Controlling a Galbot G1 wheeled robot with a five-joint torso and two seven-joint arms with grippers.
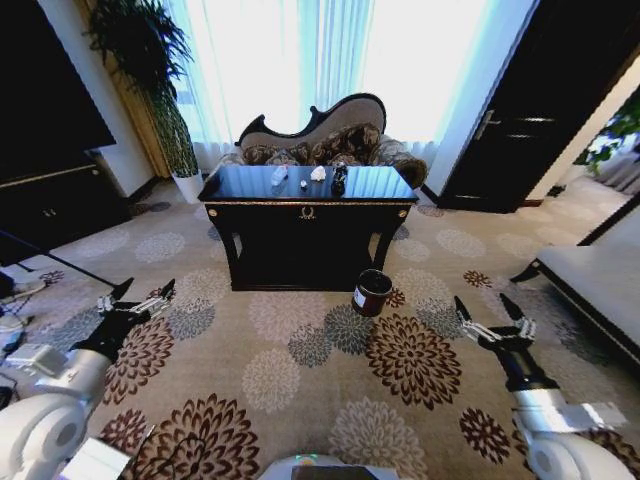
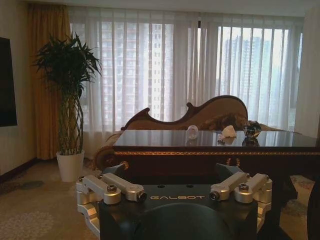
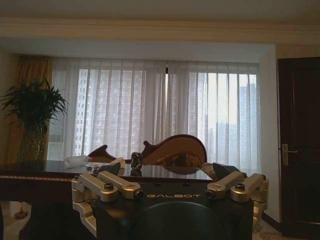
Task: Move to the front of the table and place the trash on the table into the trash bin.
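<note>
The glossy black table (image 1: 270, 240) stands ahead across the patterned carpet. Its top carries the trash: a clear plastic bottle (image 1: 279, 176), a crumpled white wad (image 1: 318, 173) and a dark can (image 1: 340, 178). The small dark trash bin (image 1: 372, 292) with a white label sits on the floor by the table's front right leg. My left gripper (image 1: 146, 289) and right gripper (image 1: 482, 300) hang open and empty above table height, well short of the table. The left wrist view shows the left gripper (image 2: 177, 196), the wad (image 2: 229, 131) and the can (image 2: 252, 129). In the right wrist view, beyond the right gripper (image 3: 174, 194), is the can (image 3: 136, 160).
A patterned sofa (image 1: 330, 135) stands behind the table before curtained windows. A tall plant in a white pot (image 1: 188, 185) is at the back left, a dark cabinet (image 1: 50, 200) on the left, a dark door (image 1: 540, 120) and a bench (image 1: 590, 280) on the right. Open carpet lies between me and the table.
</note>
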